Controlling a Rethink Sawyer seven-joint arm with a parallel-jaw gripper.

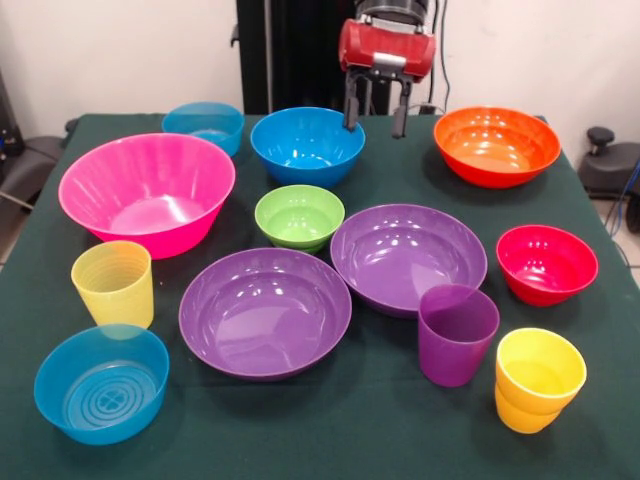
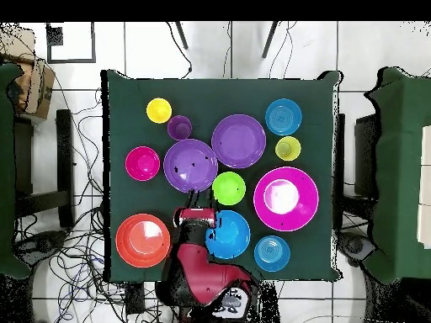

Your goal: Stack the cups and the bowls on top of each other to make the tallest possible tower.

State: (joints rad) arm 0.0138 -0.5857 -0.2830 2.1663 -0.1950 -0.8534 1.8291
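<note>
My gripper (image 1: 377,116) hangs open and empty above the table's far side, between the blue bowl (image 1: 307,145) and the orange bowl (image 1: 497,145). Overhead, the gripper (image 2: 196,200) is at the edge of a purple bowl (image 2: 191,165). Two wide purple bowls (image 1: 265,311) (image 1: 408,257) lie mid-table, with a green bowl (image 1: 299,217) behind them. The large pink bowl (image 1: 147,192) is on the left and the red bowl (image 1: 547,263) on the right. Translucent blue bowls sit far left (image 1: 204,123) and near left (image 1: 101,382). All cups stand upright: ribbed yellow (image 1: 113,283), purple (image 1: 457,333), and two nested yellow-orange (image 1: 538,378).
Everything rests on a dark green cloth (image 1: 370,430) covering the table. Other cloth-covered tables stand at both sides, and cables run over the tiled floor around the table.
</note>
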